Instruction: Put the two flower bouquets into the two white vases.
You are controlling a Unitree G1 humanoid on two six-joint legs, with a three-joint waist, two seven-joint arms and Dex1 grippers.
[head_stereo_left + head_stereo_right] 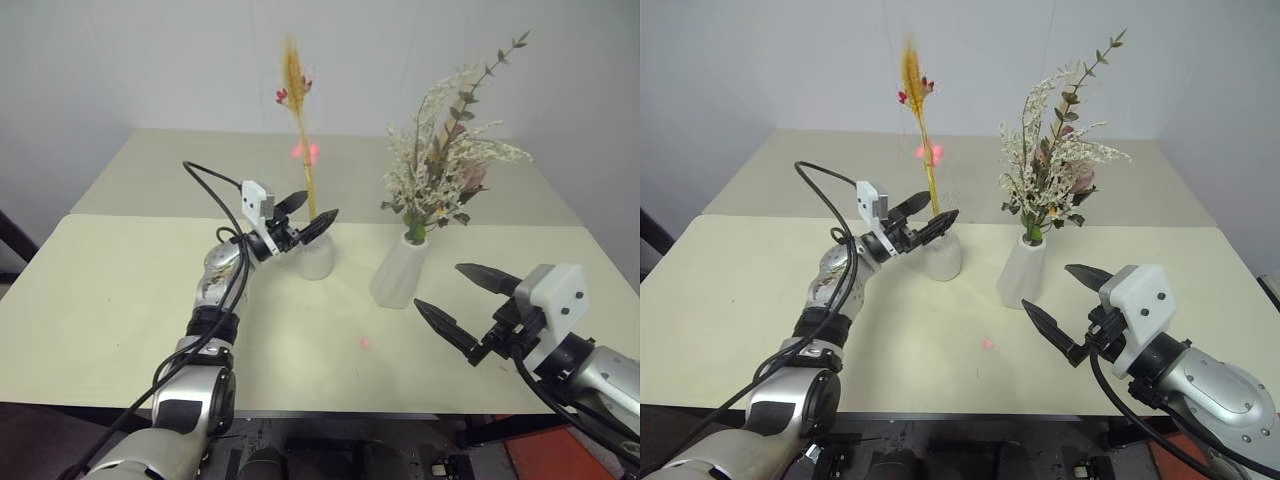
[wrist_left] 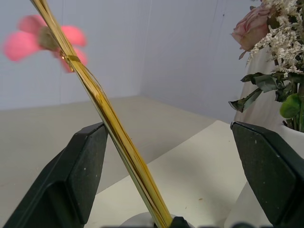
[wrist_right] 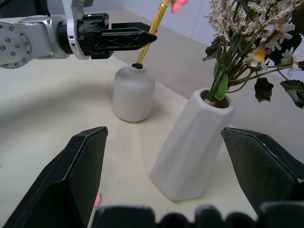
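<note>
We see thin orange-yellow stalk [image 1: 300, 120] standing in short vase [image 3: 133, 92], bushy bunch [image 1: 1055, 165] in tall vase [image 3: 190, 147], on cream table [image 1: 110, 310], white walls. Left gripper [image 1: 306, 218] spread around stalk, holding nothing; right gripper [image 1: 1065, 305] wide, empty.

Orange wheat stalk [image 1: 297, 110] stands upright in short round white vase [image 1: 315, 255]; bushy dried bunch [image 1: 447, 160] sits in taller tapered white vase [image 1: 400, 271] just beside.

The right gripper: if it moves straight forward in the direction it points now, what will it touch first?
Most likely the tall white vase holding the bushy bouquet. It stands between the open fingers of the right gripper in the right wrist view, apart from them. Depth is unclear, so the fingers might pass beside it.
</note>
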